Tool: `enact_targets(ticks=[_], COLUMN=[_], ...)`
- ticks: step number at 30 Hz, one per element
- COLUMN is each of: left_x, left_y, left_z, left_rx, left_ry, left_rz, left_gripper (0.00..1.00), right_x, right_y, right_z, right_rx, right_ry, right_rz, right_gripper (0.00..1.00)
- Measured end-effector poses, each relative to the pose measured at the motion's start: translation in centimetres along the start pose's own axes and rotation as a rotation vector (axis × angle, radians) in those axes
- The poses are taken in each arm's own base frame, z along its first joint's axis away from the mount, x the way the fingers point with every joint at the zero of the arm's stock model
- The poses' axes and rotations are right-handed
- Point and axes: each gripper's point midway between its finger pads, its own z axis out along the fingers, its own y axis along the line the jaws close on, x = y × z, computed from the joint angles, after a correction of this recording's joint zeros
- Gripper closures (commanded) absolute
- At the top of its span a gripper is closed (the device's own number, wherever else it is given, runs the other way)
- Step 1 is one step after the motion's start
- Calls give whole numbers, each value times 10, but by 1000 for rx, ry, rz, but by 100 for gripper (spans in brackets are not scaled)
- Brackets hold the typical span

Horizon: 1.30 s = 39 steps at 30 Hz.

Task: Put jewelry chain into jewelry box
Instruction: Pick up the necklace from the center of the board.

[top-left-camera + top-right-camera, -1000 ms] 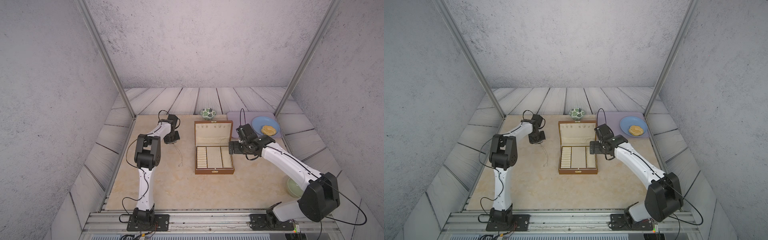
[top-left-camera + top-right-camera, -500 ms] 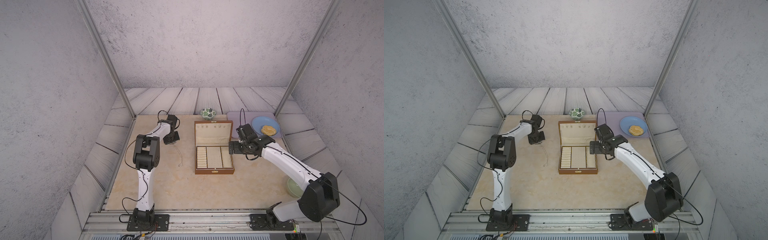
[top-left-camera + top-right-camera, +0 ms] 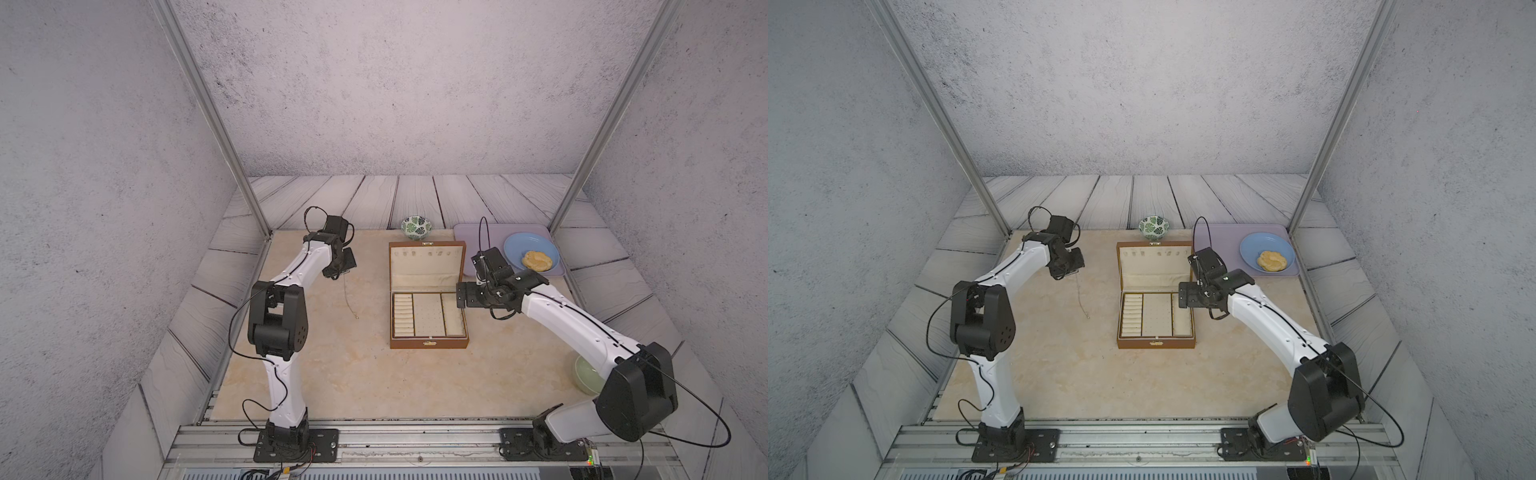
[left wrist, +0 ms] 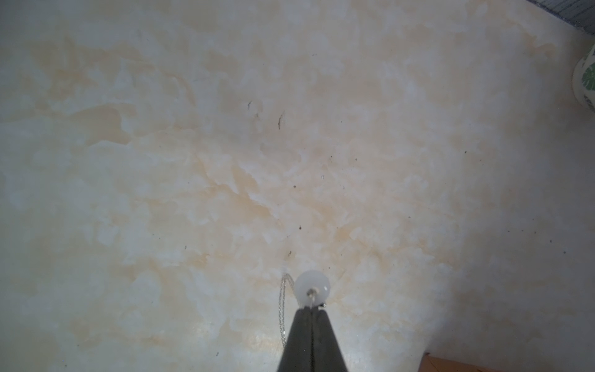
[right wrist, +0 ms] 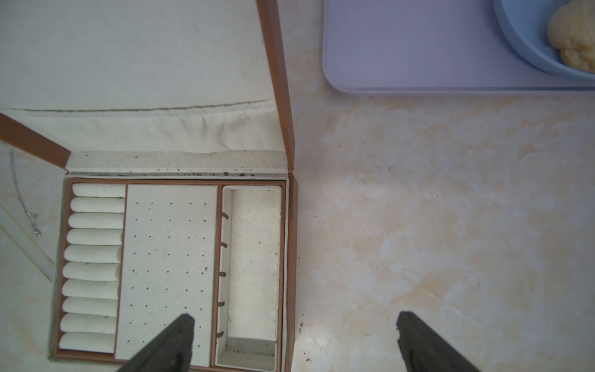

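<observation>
My left end effector [image 4: 311,310] pinches the jewelry chain [image 3: 350,297] at its white bead [image 4: 311,287]. The tail lies on the surface [image 3: 332,374], well apart from the open jewelry box [image 3: 428,343], where the right end effector [image 5: 296,322] gapes. If dragged, the tail could snag the box's wall.

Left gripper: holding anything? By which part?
The left gripper is shut on the thin silvery jewelry chain, pinching it at the small loop beside its white round bead.
</observation>
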Motion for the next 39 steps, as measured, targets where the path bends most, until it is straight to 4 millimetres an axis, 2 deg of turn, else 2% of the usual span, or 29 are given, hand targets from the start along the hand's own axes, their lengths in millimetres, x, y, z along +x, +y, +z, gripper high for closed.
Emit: enact_targets(ticks=[3,6,10,14,20,25,27,32,39], left_x=[1,-5,-18,-20,-9,3,7,17,32], left_y=[-4,-12,-29,-46,-72,-86,-91,-105,-122], left_z=[-9,-33,-87,-132,-177,-211,-227,-266,-296], left_rx=[27,77,177,266,359,428,460,551,638], left_ry=[-4,-37,-129,-196,-236,-259,-277,-310,-316], left_rz=[-6,-6,0,26,83,122,135,166,208], left_gripper=[100,100,100,100,100,100,100,100,100], right_x=[-3,-6,-17,-31,-44,-50,-50,-51,-50], right_y=[4,10,22,38,65,91,101,125,164], right_z=[0,-1,-9,-27,-55,-69,-75,-90,-112], right_rx=[-22,-52,-120,-223,-398,-545,-602,-741,-898], right_ry=[-10,-22,-68,-153,-269,-315,-323,-349,-417], right_rz=[-1,-8,-17,-29,-62,-105,-120,-159,-255], right_gripper=[1,1,5,10,21,26,32,34,37])
